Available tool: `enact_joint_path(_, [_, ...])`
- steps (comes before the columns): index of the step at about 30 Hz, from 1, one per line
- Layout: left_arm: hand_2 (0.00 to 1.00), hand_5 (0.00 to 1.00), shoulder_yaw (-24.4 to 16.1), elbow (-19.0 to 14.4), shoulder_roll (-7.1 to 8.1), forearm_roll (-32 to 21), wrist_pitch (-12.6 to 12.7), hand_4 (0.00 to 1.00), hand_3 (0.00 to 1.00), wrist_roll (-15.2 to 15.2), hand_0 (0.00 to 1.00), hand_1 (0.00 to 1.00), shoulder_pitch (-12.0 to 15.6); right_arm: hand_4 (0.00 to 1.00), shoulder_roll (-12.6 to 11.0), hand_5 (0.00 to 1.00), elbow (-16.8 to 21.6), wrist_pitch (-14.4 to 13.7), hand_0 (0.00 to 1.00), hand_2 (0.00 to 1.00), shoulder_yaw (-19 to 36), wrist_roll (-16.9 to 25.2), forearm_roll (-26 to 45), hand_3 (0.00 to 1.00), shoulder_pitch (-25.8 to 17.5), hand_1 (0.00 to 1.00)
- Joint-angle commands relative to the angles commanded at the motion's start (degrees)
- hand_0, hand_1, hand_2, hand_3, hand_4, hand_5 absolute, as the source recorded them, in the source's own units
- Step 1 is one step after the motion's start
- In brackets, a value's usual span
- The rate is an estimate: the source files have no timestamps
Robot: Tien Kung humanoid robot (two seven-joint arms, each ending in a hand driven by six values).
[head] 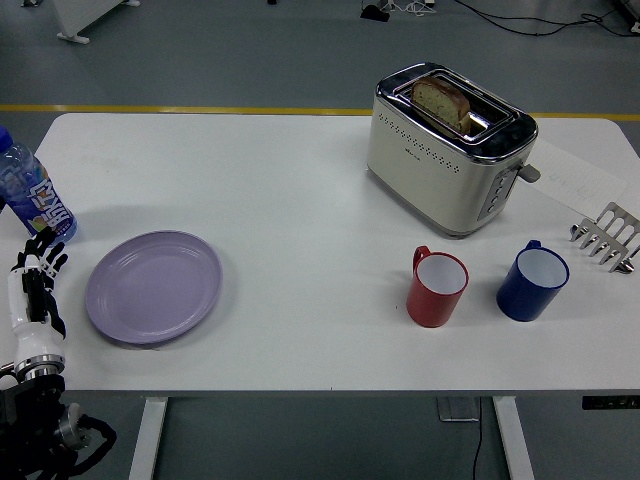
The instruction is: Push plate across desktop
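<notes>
Head view: left hand (35, 285) hovers just left of the lavender plate (153, 287) on the white tabletop (300, 190), fingers relaxed apart, holding nothing.

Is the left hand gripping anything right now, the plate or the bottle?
Nothing is held. The left hand is open at the table's left edge, apart from the purple plate and just below the water bottle.

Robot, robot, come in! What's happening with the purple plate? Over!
Left hand open, just left of purple plate, not touching. Right hand out of view. Plate flat near front edge; red mug and blue mug stand farther right.
</notes>
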Motion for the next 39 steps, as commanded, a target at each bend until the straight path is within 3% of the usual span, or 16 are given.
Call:
enact_joint_path(7, [0.860,0.998,5.0,0.3,1.70,-3.9,-0.6,0.464,0.795,0.2,0.791,0.822,-1.4,0.134,0.0,0.633,0.0,0.0,0.576,0.609,0.0,0.0,-0.1,0.609,0.1,0.536])
enact_joint_path(14, [0.860,0.998,7.7,1.1,2.28,-5.8,-0.9,0.450,0.789,0.2,0.784,0.816,-2.5,0.133,0.0,0.632,0.0,0.1,0.576,0.609,-0.1,-0.1,0.0,0.609,0.3,0.536])
enact_joint_path(39, [0.856,0.998,15.4,0.5,2.30,-11.0,-0.9,0.437,0.781,-0.3,0.776,0.809,-4.0,0.130,0.0,0.626,0.1,0.7,0.576,0.611,0.2,-0.5,-1.3,0.613,-0.1,0.536])
